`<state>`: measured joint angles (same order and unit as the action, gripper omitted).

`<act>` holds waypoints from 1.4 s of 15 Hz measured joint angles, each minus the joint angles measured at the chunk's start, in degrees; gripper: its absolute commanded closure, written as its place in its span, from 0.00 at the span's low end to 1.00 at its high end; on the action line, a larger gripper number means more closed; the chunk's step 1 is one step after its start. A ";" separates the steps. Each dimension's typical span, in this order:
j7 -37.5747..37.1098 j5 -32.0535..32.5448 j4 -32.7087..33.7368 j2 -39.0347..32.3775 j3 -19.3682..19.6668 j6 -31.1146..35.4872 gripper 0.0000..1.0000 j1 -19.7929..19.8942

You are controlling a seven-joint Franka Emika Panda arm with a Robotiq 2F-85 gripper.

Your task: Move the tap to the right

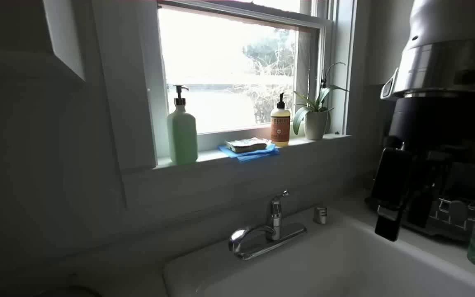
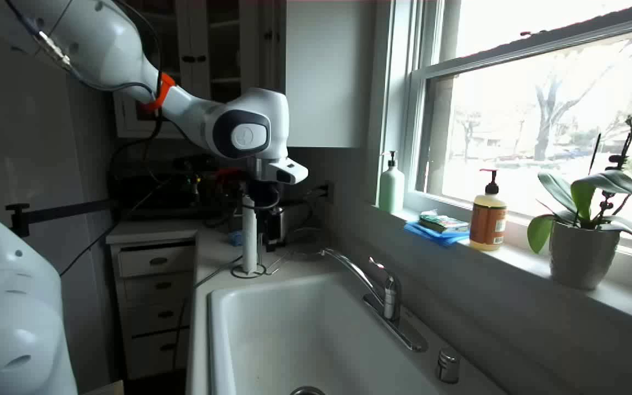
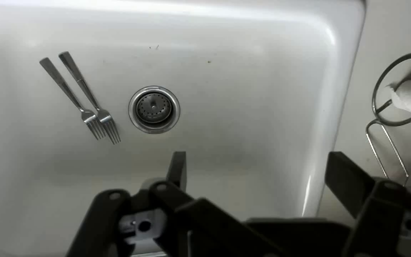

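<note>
The chrome tap [image 1: 276, 229] stands on its flat base at the back edge of the sink, below the window. Its lever points up and its low-arched spout reaches left in an exterior view. In an exterior view the tap [image 2: 390, 299] has its spout stretched away toward the paper towel end of the sink. My gripper [image 3: 257, 171] is open, with nothing between its fingers, above the sink's edge. The gripper also shows dark in both exterior views [image 1: 404, 218] [image 2: 273, 227], apart from the tap. In the wrist view the tap is mostly or fully hidden behind the fingers.
The white sink [image 2: 305, 323] holds forks [image 3: 95, 110] near the drain [image 3: 153, 109]. A paper towel roll [image 2: 249, 236] with wire stand is close to the gripper. The sill bears a green bottle [image 1: 182, 136], an amber soap bottle [image 1: 280, 128] and a plant [image 1: 316, 123].
</note>
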<state>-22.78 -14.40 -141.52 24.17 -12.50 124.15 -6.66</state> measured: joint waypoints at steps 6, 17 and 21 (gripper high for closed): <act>0.00 0.00 0.00 0.00 0.00 0.00 0.00 0.00; -5.46 3.85 9.73 -7.79 3.57 -0.03 0.00 8.18; -8.82 4.37 17.81 -17.39 3.51 -0.04 0.00 7.73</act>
<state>-31.60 -10.03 -123.71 6.78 -8.99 124.11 1.06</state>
